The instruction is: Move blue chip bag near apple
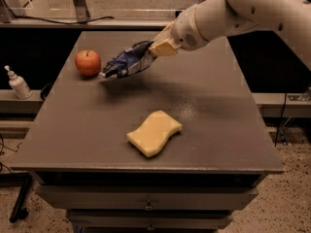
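The blue chip bag (pixel 124 63) is a crinkly dark-blue foil bag held in the air just above the table, its left tip close to the apple. The apple (pixel 88 62) is round and red-orange and sits at the table's back left. My gripper (pixel 151 52) reaches in from the upper right and is shut on the bag's right end. The bag hangs a short way to the right of the apple, and I cannot tell whether they touch.
A pale yellow wavy sponge (pixel 154 132) lies on the grey table (pixel 214 110) toward the front middle. A small white pump bottle (pixel 18 83) stands on a ledge left of the table. Drawers run under the front edge.
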